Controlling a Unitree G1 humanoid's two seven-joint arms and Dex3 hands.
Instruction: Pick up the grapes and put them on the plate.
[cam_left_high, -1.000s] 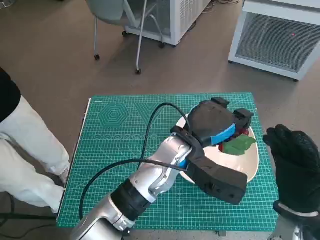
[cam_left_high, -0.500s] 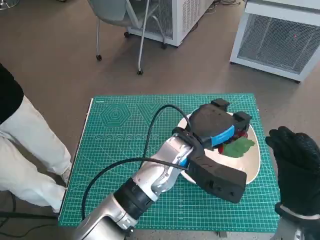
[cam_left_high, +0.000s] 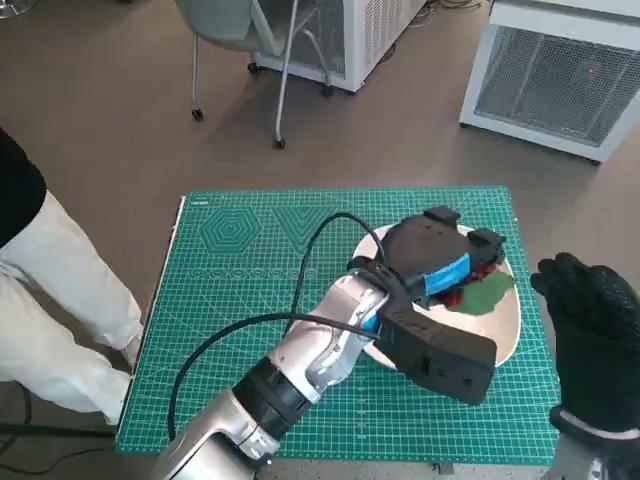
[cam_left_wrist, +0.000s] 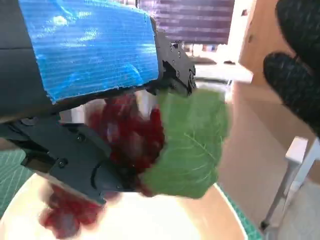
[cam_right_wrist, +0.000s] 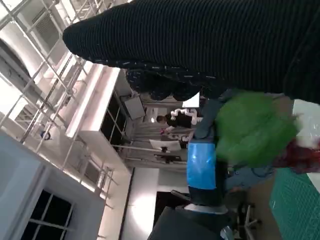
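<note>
The left hand (cam_left_high: 432, 262), black with blue tape, holds a bunch of red grapes (cam_left_wrist: 131, 134) with a green leaf (cam_left_high: 488, 293) in its fingers (cam_left_wrist: 75, 162), just over the white plate (cam_left_high: 510, 330) on the green mat (cam_left_high: 240, 290). The gloved right hand (cam_left_high: 592, 330) hovers beside the plate, fingers apart, holding nothing.
</note>
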